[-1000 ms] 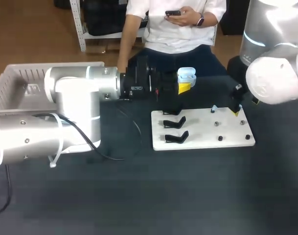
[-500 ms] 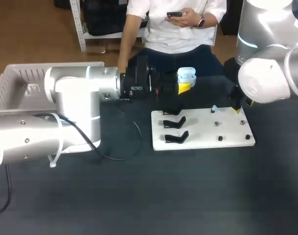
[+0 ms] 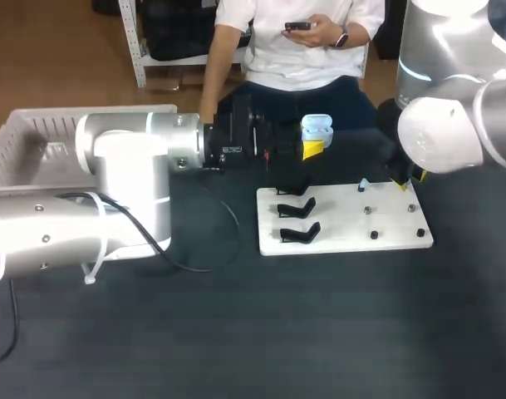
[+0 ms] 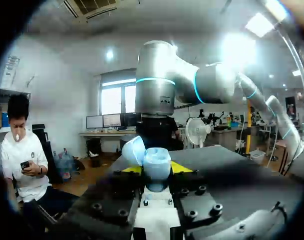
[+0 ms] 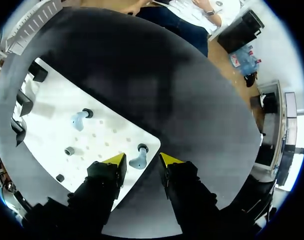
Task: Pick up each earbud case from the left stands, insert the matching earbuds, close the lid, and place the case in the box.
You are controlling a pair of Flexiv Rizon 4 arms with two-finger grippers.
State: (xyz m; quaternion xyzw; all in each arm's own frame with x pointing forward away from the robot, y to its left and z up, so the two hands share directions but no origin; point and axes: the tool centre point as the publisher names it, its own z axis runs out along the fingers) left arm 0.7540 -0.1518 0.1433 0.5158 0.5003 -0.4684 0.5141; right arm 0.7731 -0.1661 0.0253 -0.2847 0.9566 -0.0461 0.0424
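The right claw [image 5: 143, 160], fingers parted, hangs over the white board [image 5: 52, 115] with a pale-blue earbud [image 5: 138, 161] between its tips. It should drop straight, centre, then pinch gently. The left claw [image 3: 313, 148] grips the open-lidded earbud case [image 3: 316, 129] above the worktop; its wells are possibly empty. The box [image 3: 24, 137] at far left is partly hidden.

No legible text, numbers or signs in any view, small pale label [image 3: 231, 150] on the left arm [image 3: 128, 166] wrist (print too small to read), earbud case [image 4: 156, 167] bearing nothing readable.
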